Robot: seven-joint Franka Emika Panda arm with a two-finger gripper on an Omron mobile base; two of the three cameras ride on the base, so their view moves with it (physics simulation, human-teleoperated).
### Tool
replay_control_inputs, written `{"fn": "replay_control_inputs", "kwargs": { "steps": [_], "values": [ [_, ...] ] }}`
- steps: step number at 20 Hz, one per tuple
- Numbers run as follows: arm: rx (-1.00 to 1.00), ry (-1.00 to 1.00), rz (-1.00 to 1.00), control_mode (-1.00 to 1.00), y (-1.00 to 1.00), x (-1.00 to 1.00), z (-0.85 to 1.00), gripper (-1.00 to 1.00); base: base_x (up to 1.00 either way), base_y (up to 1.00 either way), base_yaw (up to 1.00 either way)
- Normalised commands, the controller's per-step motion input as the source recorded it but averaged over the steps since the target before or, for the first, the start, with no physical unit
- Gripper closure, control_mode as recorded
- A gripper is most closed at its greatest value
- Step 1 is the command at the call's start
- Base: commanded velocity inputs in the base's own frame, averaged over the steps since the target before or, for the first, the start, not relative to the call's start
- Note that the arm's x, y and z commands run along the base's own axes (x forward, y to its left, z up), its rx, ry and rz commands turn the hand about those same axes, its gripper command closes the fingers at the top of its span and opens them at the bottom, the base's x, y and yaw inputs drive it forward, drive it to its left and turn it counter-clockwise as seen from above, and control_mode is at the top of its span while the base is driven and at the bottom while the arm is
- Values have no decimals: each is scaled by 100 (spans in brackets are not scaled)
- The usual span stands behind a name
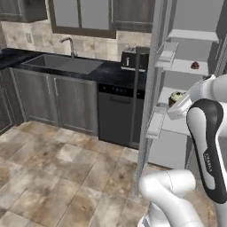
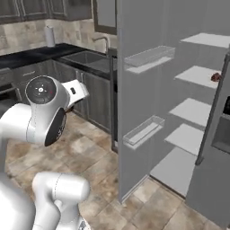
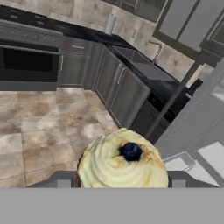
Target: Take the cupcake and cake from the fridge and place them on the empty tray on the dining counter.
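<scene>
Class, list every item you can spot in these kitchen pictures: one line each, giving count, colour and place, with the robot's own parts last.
cupcake: one, cream top with dark blue berry, between the finger tips in the hand view.
cake: one, dark reddish, on an upper fridge shelf.
fridge: one, grey, white shelves, door open.
sink: one, dark, set in the black worktop, with faucet.
dishwasher: one, black, under the worktop.
cabinets: several, dark wood-grain, below the worktop.
gripper: one, dark tips, closed on the cupcake.

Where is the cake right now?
The cake sits on an upper white shelf inside the open fridge, near the right edge of the left base view; the right base view shows it on the same shelf's far end.
</scene>
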Motion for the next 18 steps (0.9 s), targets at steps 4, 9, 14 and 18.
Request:
{"fn": "replay_control_inputs", "kwargs": {
  "steps": [4,9,14,18],
  "values": [
    [0,0,0,100,0,0,0,100,-15,10,62],
    [0,0,0,100,0,0,0,100,-12,14,62],
    [0,0,0,100,0,0,0,100,-11,18,59],
    [0,0,0,100,0,0,0,100,-3,26,57]
  ]
}}
